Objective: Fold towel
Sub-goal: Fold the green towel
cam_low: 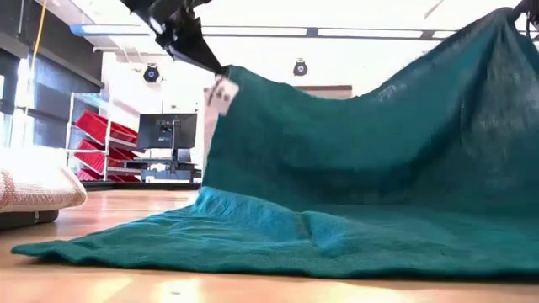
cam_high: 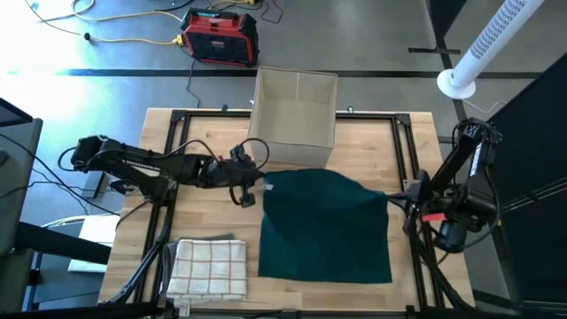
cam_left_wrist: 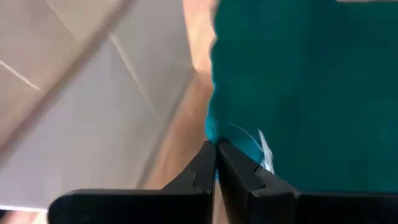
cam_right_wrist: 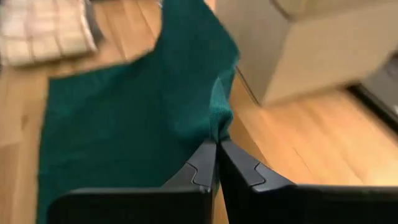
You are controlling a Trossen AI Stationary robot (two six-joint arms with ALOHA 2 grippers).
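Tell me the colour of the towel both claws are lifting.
Dark teal towel, plain, no pattern; clearest in the high view.

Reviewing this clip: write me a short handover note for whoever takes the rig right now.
Left gripper: shut on the teal towel at its far left corner, lifted.
Right gripper: shut on the far right corner, also raised.
Towel: far edge off the table, near part flat on the wood.
Nearby: beige box behind, folded checked cloth at the near left.
Done: both corners gripped and lifted.
Left: carry the far edge to the near edge, release.

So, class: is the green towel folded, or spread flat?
Neither: the green towel is half lifted, far corners pinched by left fingers and right fingers, near edge on the table.
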